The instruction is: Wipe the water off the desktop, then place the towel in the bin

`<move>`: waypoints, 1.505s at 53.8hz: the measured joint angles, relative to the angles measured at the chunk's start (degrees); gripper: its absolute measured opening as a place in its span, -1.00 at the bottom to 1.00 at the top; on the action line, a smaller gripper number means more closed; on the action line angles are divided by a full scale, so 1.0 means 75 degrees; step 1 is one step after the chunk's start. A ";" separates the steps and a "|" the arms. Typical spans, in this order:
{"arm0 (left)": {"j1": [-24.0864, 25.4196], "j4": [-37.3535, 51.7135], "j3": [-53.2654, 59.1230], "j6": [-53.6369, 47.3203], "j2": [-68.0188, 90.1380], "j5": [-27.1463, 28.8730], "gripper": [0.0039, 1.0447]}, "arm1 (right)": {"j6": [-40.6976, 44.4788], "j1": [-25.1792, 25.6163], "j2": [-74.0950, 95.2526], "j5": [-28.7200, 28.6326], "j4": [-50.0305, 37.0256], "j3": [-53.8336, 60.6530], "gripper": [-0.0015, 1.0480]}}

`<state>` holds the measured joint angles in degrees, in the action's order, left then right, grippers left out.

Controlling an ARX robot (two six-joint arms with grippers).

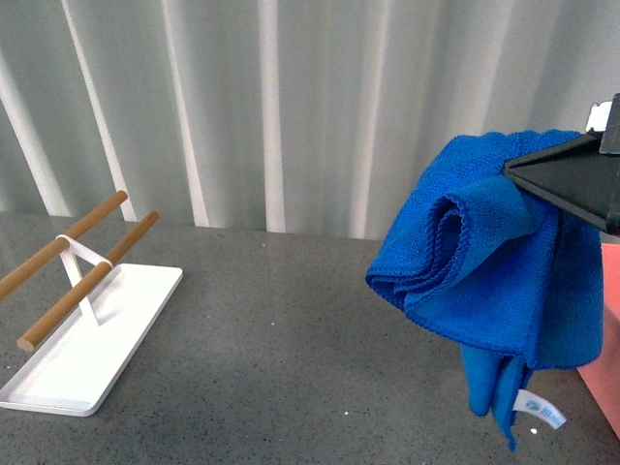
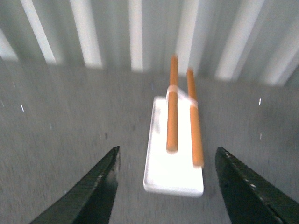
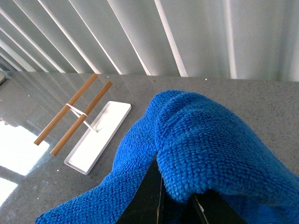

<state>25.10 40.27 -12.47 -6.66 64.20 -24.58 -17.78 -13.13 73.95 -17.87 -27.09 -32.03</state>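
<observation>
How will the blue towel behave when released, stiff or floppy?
Probably floppy: the towel droops in soft folds from the right gripper. It seems light, hanging from one pinch; it should drop limp, not roll.

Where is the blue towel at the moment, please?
In the front view the towel hangs on the right, held clear of the desktop by the right gripper, beside the pink bin at the picture's right edge.

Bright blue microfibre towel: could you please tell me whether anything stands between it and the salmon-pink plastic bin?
Nothing visible does. The blue towel hangs from the right gripper right beside the salmon-pink bin, whose edge shows at the far right. The flat white tray with wooden rails lies well away on the left.
</observation>
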 joint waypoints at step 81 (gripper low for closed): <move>-0.3343 -0.3754 0.1478 0.0901 -0.6968 0.3273 -0.93 | 0.0513 -0.0571 -0.0111 0.0772 0.1154 -0.0650 -0.91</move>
<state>0.03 12.12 -1.39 0.10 11.94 -0.03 -13.93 -17.41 73.12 -12.08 -18.44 -36.91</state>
